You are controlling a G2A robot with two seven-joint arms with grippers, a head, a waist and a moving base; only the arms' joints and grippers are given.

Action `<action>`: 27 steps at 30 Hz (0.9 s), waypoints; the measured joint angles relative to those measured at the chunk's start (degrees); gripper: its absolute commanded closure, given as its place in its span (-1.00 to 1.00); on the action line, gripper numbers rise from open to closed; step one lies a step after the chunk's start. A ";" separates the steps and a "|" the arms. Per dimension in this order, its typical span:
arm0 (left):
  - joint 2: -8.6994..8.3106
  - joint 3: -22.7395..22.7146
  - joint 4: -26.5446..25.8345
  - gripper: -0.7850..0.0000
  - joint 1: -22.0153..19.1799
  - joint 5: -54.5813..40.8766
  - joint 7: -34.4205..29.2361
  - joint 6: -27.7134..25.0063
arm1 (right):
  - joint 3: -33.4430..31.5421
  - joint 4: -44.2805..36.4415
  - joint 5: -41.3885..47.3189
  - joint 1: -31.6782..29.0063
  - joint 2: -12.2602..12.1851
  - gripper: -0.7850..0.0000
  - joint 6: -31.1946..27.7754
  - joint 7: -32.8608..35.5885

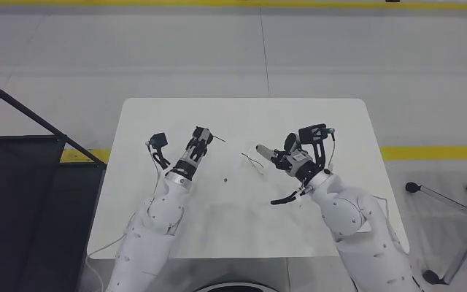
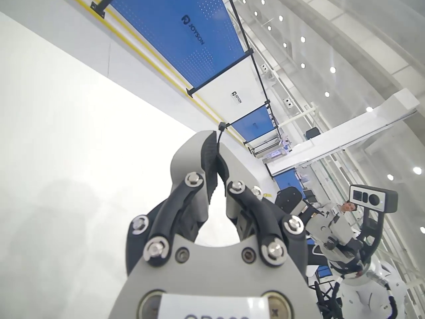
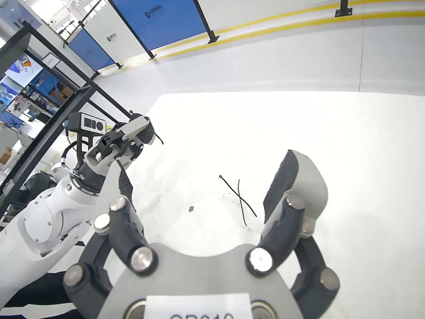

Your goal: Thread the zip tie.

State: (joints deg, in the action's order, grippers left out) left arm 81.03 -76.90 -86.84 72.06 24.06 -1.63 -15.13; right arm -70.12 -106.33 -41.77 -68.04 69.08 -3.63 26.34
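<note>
Zip tie in grip (image 2: 221, 126): thin, black, pinched between the ribbed pads of the left hand (image 2: 215, 147); square head and a short run of strap poking out past the fingertips; held over the worktop (image 1: 328, 117), left of its middle and toward the far edge.
Zip tie in grip, from the right wrist view (image 3: 160, 139): a short curved black end sticking out of the closed fingers.
Left hand: closed tight on the zip tie in grip, with nothing but the strap between the pads; fingertips pointed mainly toward the worktop's far edge.
Loose zip ties (image 1: 252, 160): two, black, lying flat and crossed over each other near the middle of the worktop; between the two hands, apart from both, closer to the right one.
Right hand (image 3: 204, 170): spread wide and holding nothing; over the worktop just right of its middle, fingers aimed at the loose zip ties (image 3: 239, 197).
Dark speck (image 1: 226, 179): tiny, on the bare worktop, nearer the near edge than the loose zip ties and a little to their left.
Worktop: white, rectangular, with rounded corners.
</note>
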 measured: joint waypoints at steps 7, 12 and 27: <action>-0.03 -0.17 -0.42 1.00 0.18 0.08 0.13 0.39 | 5.49 0.32 -6.46 3.37 0.63 -1.00 2.15 3.69; -0.38 -2.66 -1.72 1.00 1.82 0.59 2.15 1.31 | 13.59 4.07 -11.94 10.37 2.32 -1.00 7.62 9.19; -1.35 -8.95 -6.19 1.00 7.83 -0.14 4.08 -0.30 | 26.14 19.81 -12.62 25.87 7.32 -1.00 16.57 18.60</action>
State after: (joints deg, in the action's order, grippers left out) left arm 79.68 -85.85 -93.04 79.89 23.92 2.45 -15.42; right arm -43.98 -86.52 -54.39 -42.17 76.40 12.94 44.94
